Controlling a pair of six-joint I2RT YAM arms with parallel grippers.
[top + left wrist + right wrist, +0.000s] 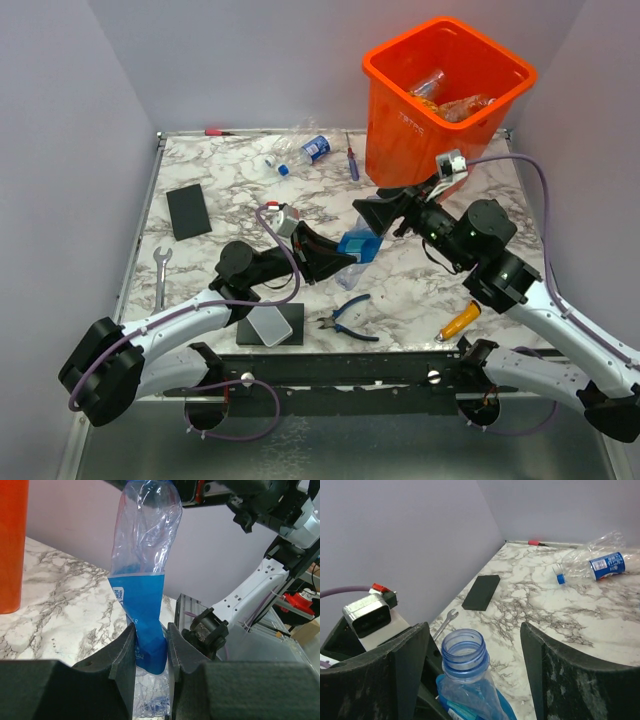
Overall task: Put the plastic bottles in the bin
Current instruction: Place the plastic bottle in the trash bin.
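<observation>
So the left end effector (150, 632) is clamped tight on a crushed blue-label bottle (142, 550), holding it over the middle of the counter (230, 185) between the two arms. The right end effector (474, 630) is spread wide, one finger on each side of the capless neck, not touching it. A second blue-label bottle (300, 152) lies near the far edge. The orange bin (400, 135) in the far right corner has a few bottles (455, 105) in it.

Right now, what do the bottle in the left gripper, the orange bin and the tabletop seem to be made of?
The held bottle looks like thin clear plastic: glossy, creased and crumpled, with a blue printed label. The bin looks like moulded orange plastic, smooth and slightly shiny, with a rolled rim. The tabletop has a marble look, white with grey veins; whether it is real stone or printed laminate, I cannot tell.
</observation>
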